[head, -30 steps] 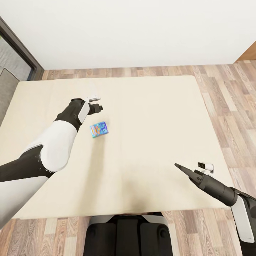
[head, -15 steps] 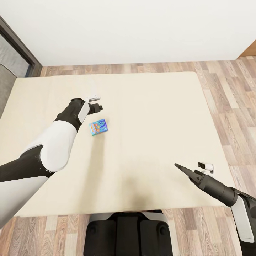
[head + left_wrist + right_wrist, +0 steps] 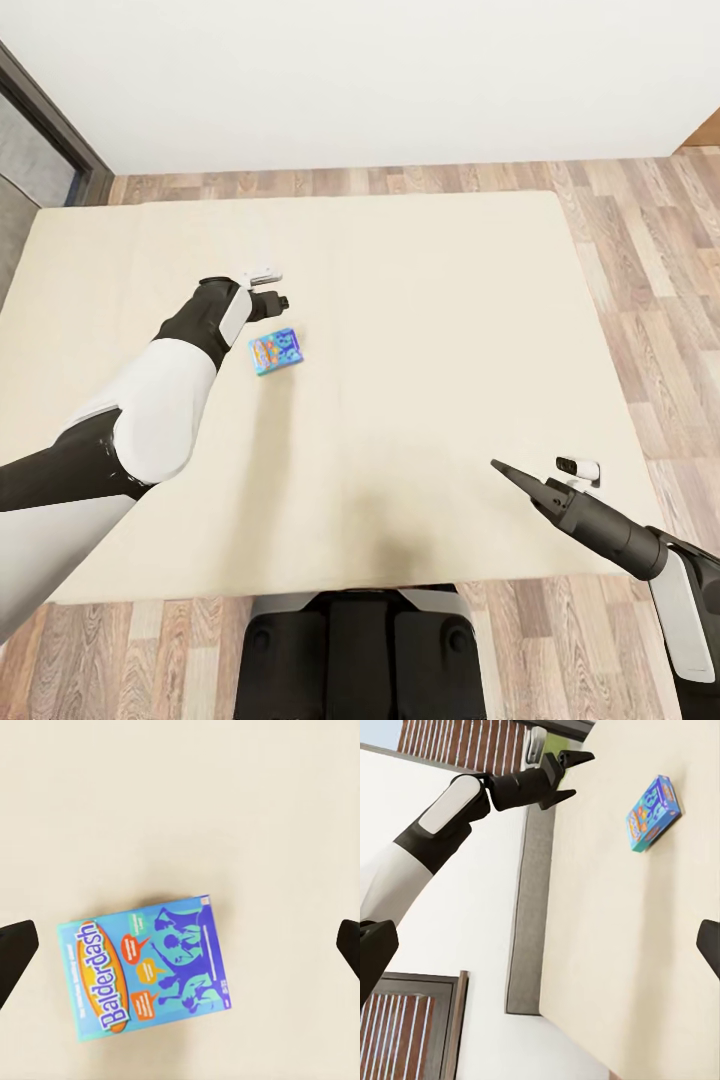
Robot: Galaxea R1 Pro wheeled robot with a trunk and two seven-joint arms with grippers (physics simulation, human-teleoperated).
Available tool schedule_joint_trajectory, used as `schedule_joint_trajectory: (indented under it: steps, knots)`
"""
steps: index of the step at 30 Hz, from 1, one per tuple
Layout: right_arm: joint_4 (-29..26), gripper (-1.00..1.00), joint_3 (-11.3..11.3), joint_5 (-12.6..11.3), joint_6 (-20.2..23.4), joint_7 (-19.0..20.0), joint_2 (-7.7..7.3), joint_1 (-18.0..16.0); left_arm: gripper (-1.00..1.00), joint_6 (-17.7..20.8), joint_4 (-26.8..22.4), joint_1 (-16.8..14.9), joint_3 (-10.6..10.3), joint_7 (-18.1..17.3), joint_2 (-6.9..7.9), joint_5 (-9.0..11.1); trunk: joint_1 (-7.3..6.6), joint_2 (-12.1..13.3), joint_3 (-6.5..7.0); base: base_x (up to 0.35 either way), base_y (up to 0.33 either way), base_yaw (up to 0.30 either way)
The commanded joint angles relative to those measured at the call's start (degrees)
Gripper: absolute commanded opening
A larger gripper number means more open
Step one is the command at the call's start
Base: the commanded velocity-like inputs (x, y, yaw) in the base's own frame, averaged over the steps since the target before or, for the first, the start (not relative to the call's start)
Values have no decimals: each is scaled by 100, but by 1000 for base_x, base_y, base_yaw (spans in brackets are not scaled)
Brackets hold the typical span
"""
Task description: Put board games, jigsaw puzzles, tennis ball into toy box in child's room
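Your left gripper (image 3: 564,772), fingers spread, hovers above the small blue board game (image 3: 142,966) lying flat on the bed (image 3: 450,330). Right gripper (image 3: 515,478) fingers spread, empty.

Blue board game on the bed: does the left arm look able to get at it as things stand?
Probably yes. The left gripper is open and hangs just above the blue board game, which lies flat and alone on the bed. In the left wrist view the box sits between the spread fingers with nothing over it.
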Motion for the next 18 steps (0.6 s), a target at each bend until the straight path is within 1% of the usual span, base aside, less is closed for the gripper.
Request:
schedule_joint_trajectory:
  steps: [1,18]
  knots:
    - [0,100,-1,-21,36,2,-2,-2,100,26,-9,-4,44,-9,-8,-57,3,-9,-16,0,0,0]
    - [0,100,-2,-12,28,2,-2,-2,100,34,-49,-13,36,21,2,-65,3,-9,-176,0,0,0]
